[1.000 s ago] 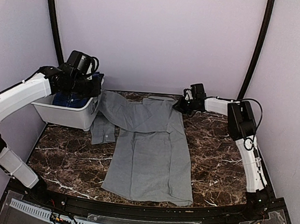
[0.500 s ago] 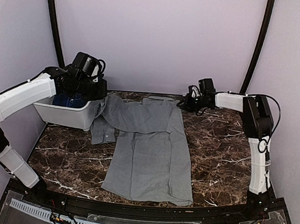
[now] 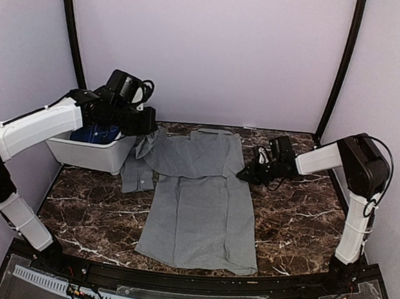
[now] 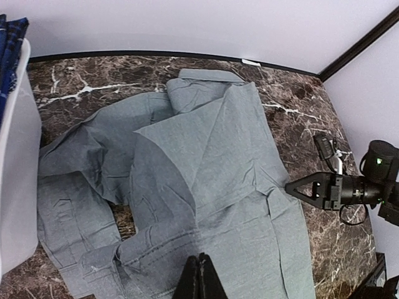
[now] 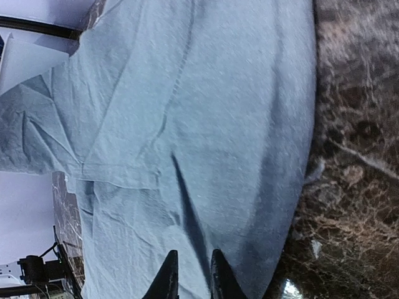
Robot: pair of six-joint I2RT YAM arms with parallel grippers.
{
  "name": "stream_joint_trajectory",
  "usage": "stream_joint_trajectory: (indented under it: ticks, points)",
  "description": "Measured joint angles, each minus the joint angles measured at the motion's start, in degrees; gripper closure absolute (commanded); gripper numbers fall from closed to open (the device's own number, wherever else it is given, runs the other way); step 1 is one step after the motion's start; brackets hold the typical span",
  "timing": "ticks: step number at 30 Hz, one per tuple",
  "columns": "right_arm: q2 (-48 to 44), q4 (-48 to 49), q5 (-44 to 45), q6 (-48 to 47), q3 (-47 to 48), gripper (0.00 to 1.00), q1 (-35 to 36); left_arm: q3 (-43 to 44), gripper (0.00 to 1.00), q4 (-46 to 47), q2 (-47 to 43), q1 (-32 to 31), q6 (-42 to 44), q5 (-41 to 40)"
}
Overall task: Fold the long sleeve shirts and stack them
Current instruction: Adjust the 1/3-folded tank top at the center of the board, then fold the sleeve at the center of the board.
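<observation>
- The grey shirt (image 3: 199,205) lies flat down the middle of the surface (image 3: 291,226), collar far and hem near. Its left sleeve is bunched beside the tub (image 3: 92,156) at far left, which holds the plaid shirt (image 3: 90,134).
- It looks light, thin and limp, so it will likely sag and crease when lifted. Better to pinch a cuff, shoulder seam or hem corner than mid-panel.
- The left pincer (image 4: 199,261) is closed tight over the sleeve. I cannot tell whether cloth is caught.
- The right pincer (image 5: 192,274) is at the shirt's right edge, jaws a narrow gap apart. I cannot tell whether it grips a fold.
</observation>
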Motion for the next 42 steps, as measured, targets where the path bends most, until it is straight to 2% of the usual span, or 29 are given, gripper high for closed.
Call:
stream_joint_trajectory:
  ticks: [5, 13, 19, 28, 37, 42]
  points:
    - [1.6, 2.8, 0.2, 0.2, -3.8, 0.85, 0.2, 0.1, 1.0, 1.3, 1.0, -2.4, 0.7, 3.5]
    - [0.7, 2.8, 2.5, -0.5, -3.9, 0.84, 0.3, 2.6, 1.0, 3.8, 4.9, -8.8, 3.1, 10.9]
    - [-7.1, -1.3, 7.5, -1.6, -4.9, 0.83, 0.4, 4.5, 1.0, 5.9, 11.5, -14.7, 3.5, 15.5]
    - [-20.6, -5.2, 14.8, -2.7, -8.3, 0.82, 1.4, 8.4, 1.0, 7.1, 22.2, -20.4, 3.3, 19.7]
    - [-25.4, -10.5, 18.2, -2.9, -13.1, 0.81, 2.1, 13.0, 1.0, 6.4, 26.7, -24.0, 3.4, 22.7]
    - [-27.8, -12.6, 19.0, -3.0, -13.3, 0.79, 2.2, 18.1, 1.0, 2.1, 29.0, -25.7, 4.2, 24.4]
